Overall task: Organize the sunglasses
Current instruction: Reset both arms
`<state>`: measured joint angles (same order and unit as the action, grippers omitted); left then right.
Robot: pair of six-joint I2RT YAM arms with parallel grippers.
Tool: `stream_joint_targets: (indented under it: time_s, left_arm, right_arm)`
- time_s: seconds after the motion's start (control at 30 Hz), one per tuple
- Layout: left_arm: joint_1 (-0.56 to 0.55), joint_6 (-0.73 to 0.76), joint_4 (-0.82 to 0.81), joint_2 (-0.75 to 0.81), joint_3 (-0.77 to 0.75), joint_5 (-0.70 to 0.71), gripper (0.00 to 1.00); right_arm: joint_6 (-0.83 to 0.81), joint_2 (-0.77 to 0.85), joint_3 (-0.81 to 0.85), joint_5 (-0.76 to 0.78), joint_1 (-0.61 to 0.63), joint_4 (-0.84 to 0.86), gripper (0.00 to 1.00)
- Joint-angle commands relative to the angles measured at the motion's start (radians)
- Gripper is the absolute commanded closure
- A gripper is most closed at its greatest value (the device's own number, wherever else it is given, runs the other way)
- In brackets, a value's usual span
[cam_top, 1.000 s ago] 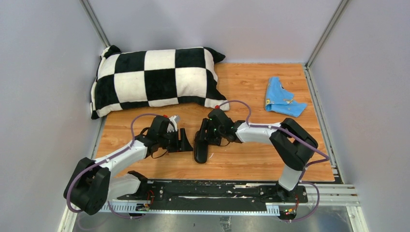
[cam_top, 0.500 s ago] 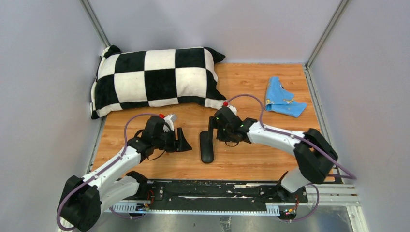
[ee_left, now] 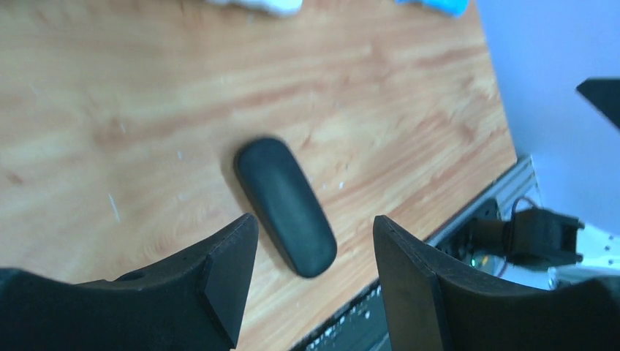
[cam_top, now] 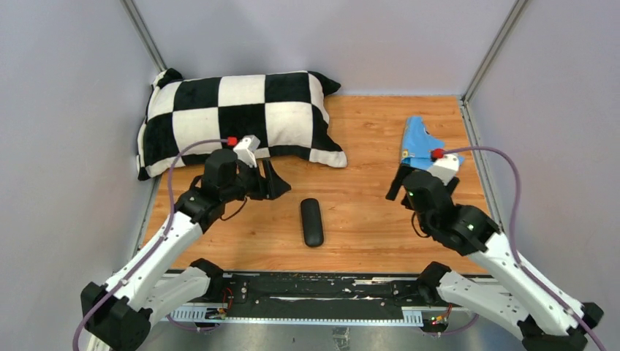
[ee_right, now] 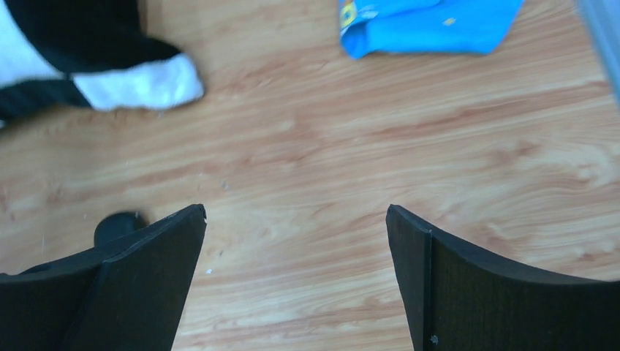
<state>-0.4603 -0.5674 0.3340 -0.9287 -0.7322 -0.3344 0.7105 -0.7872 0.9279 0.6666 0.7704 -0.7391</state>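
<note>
Lying between left tool (ee_left: 314, 219), right tool (ee_right: 296, 212), touching neither: black case (cam_top: 312, 222), seemingly shut.

Wood surface (cam_top: 365, 131), light brown w/ darker stripes. A long black case (cam_top: 312, 222) w/ round ends lies flat in the middle, on the near side. A big black & white checked pillow (cam_top: 234, 121) lies at the far left. A small blue cloth (cam_top: 415, 139) lies crumpled at the far right. Case is well apart from both.

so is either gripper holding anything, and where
Nothing is held: the left gripper and right gripper are both open and empty; the black case lies free.
</note>
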Motion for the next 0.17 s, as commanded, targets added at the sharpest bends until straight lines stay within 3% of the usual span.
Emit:
stream_joint_targets:
  time_s: [0.0, 0.13]
  left_arm:
    - [0.0, 0.093, 0.064, 0.069, -0.12, 0.147, 0.35]
    - [0.001, 0.087, 0.02, 0.127, -0.126, 0.195, 0.33]
  right_arm:
    - [0.048, 0.131, 0.007, 0.259, -0.006, -0.14, 0.0]
    - [0.013, 0.173, -0.006, 0.279, -0.005, -0.125, 0.0]
